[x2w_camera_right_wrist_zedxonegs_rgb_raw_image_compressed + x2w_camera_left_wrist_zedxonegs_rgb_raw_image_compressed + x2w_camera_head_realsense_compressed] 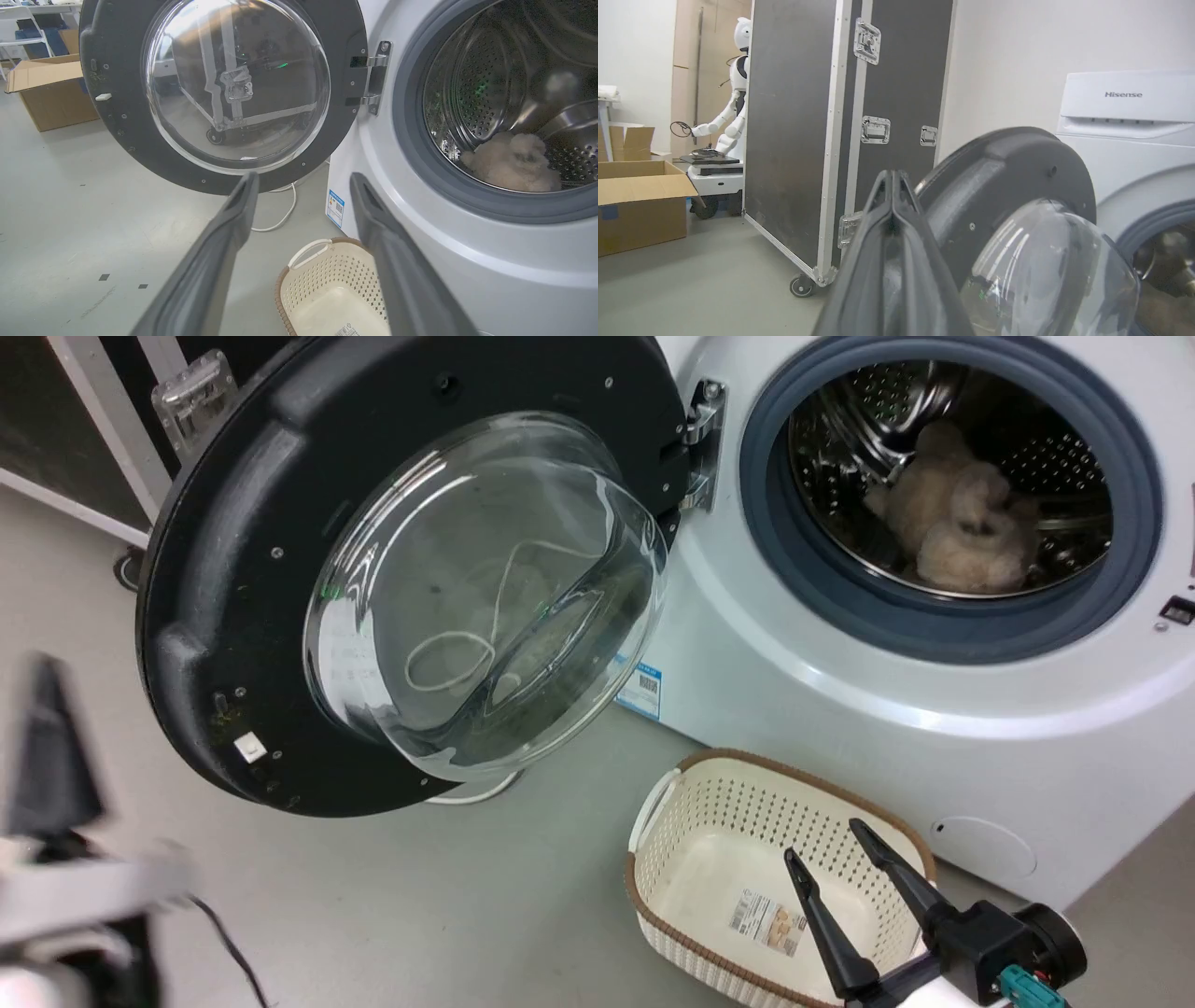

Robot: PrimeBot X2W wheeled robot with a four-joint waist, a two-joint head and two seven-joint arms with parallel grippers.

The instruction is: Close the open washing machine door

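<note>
Washing machine door (pixel 224 616) is wide open, swung out to the left of the white machine (pixel 840 700) on its chrome hinge (pixel 702 439), w/ the glass bowl bulging toward me. My left hand (pixel 893 176) is empty, fingers pressed together, low and near the door's outer black rim but apart from it; it's blurred in the head view. My right hand (pixel 824 840) is spread wide, holding nothing, over the cream basket (pixel 653 807) on the floor in front of the machine. Fluffy beige item (pixel 962 523) lies in the drum. Black flight case (pixel 794 140) stands behind the door.
</note>
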